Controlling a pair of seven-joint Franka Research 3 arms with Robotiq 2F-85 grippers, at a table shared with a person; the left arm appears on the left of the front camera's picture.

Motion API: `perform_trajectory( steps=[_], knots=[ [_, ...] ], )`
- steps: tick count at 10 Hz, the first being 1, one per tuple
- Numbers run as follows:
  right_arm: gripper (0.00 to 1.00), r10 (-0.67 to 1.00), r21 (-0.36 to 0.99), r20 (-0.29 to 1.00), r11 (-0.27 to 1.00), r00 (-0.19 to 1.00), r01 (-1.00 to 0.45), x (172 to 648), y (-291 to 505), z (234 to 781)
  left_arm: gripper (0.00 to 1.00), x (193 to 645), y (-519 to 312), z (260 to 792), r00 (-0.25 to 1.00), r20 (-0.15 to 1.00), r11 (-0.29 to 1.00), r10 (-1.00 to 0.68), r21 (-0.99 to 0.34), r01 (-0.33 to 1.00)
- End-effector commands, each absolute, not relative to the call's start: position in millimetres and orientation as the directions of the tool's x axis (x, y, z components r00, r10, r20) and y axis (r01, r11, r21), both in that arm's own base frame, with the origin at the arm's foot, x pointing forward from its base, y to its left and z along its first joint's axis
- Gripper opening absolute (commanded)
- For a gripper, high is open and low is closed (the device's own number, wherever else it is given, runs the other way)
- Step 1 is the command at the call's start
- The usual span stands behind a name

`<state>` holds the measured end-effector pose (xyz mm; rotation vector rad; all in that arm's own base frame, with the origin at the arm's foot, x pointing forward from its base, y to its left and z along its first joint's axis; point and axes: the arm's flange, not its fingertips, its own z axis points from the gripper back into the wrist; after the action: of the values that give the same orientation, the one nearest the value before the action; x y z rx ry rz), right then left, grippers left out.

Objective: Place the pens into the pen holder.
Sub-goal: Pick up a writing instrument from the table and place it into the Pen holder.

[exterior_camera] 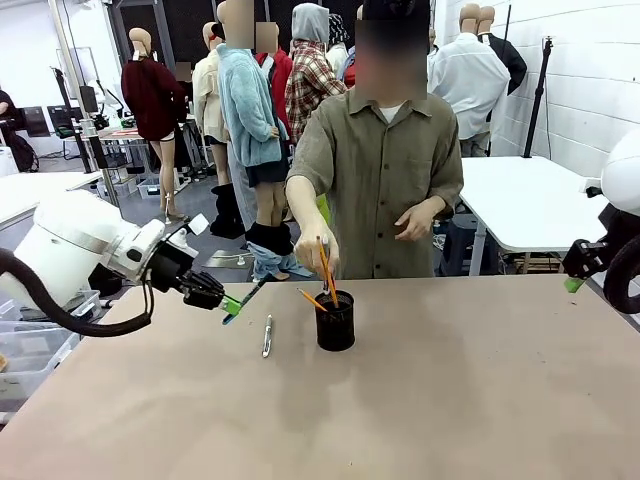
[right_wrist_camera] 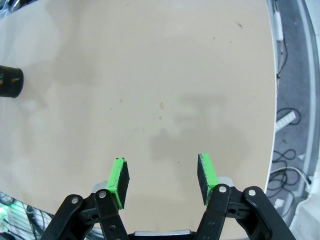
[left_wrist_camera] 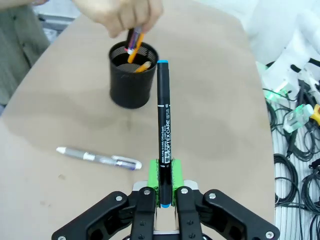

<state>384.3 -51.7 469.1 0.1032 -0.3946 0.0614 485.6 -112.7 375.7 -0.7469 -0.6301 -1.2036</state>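
Grip explains the pose: the left gripper is clamped on the dark marker near its tail, so most of the barrel and its blue tip jut out toward twelve o'clock, leaving a long free end to tip into a cup; the pen holder stands on the table at about nine o'clock from that tip, near it; the person's hand is over the rim, lowering an orange pencil beside another leaning inside, so the mouth looks occupied for now; the silver pen lies flat at about ten o'clock of the gripper, not yet collected; the right gripper hangs over bare tabletop with jaws wide apart and nothing between them, apparently parked out of the way.
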Motion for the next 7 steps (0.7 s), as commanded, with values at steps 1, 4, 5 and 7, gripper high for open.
perform_trajectory(
  steps=[1,4,5,7],
  knots=[
    [0.69,0.027,0.067,0.390,0.996,0.921,-0.058,383.0,-48.2,465.1,0.00,425.6,-64.4,408.6,0.212,0.760,0.261,-0.614,-0.059,0.964],
    [0.69,0.027,0.067,0.390,0.996,0.921,-0.058,383.0,-48.2,465.1,0.00,315.2,-5.0,458.7,0.145,0.807,0.341,-0.572,0.073,0.937],
    [0.69,0.027,0.067,0.390,0.996,0.921,-0.058,383.0,-48.2,465.1,0.00,294.2,12.9,463.6,0.144,0.824,0.381,-0.548,0.093,0.920],
    [0.69,0.027,0.067,0.390,0.996,0.921,-0.058,383.0,-48.2,465.1,0.00,271.4,29.0,458.9,0.144,0.857,0.415,-0.494,0.087,0.906]
  ],
)
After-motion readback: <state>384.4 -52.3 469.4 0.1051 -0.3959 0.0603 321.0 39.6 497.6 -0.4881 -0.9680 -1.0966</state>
